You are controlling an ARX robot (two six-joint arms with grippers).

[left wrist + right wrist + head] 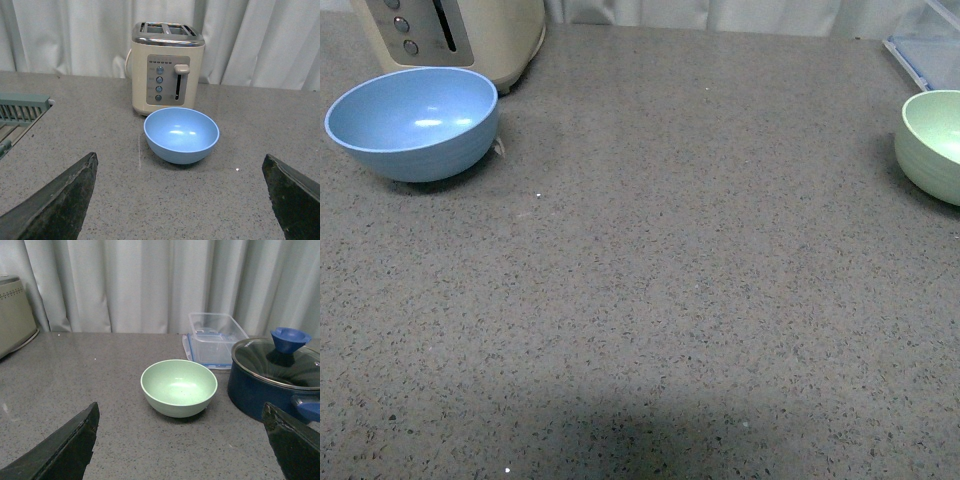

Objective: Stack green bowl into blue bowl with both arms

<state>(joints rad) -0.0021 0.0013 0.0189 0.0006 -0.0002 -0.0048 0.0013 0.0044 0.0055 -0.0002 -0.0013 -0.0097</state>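
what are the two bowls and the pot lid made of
Blue bowl: probably matte plastic or a fibre composite; one soft highlight inside. Green bowl: likely the same, dull with faint ridges outside. Pot lid: looks like clear glass with a metal rim, see-through and reflective; its blue knob seems plastic.

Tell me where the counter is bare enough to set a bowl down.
The wide counter stretch between blue bowl and green bowl is bare. Crowded: toaster behind the blue bowl; pot and clear container near the green bowl.
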